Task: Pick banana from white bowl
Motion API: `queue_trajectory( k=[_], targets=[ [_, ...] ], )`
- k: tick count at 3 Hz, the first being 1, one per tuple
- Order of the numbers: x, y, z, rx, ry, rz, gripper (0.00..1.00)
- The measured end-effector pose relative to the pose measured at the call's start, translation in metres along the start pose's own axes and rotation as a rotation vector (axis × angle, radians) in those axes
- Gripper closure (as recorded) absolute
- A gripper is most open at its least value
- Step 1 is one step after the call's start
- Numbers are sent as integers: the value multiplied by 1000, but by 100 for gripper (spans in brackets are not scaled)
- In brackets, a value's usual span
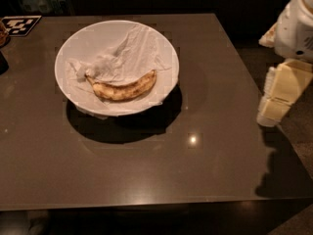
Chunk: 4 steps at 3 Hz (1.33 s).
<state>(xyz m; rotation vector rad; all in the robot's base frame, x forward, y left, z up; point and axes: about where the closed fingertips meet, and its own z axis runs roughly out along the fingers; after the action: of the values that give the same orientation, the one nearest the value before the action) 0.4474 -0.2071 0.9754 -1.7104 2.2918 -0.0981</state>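
The banana (123,88) is yellow with brown spots and lies curved in the near half of the white bowl (68,53), on crumpled white paper (122,55). The bowl stands on the left-centre of a dark brown table (195,170). My gripper (272,112) is cream-white and hangs at the table's right edge, well to the right of the bowl and apart from it, holding nothing that I can see. The white arm (296,28) rises above it at the upper right.
A black-and-white marker tag (19,24) lies at the table's far left corner. Dark objects (2,48) sit at the left edge. The bowl casts a shadow on the table in front of it. Floor shows to the right of the table.
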Motion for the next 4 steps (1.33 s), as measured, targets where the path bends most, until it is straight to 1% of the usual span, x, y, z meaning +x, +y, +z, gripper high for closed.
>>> queue_trajectory(
  k=[1,2,3,4],
  targets=[
    [-42,-11,18,-44,79,-46,0],
    [-85,-23,32,-55,111,-130,0],
    [-98,-28,34,-30,89,-144,0],
    [-125,-37,38,-7,67,-190,0]
  ],
)
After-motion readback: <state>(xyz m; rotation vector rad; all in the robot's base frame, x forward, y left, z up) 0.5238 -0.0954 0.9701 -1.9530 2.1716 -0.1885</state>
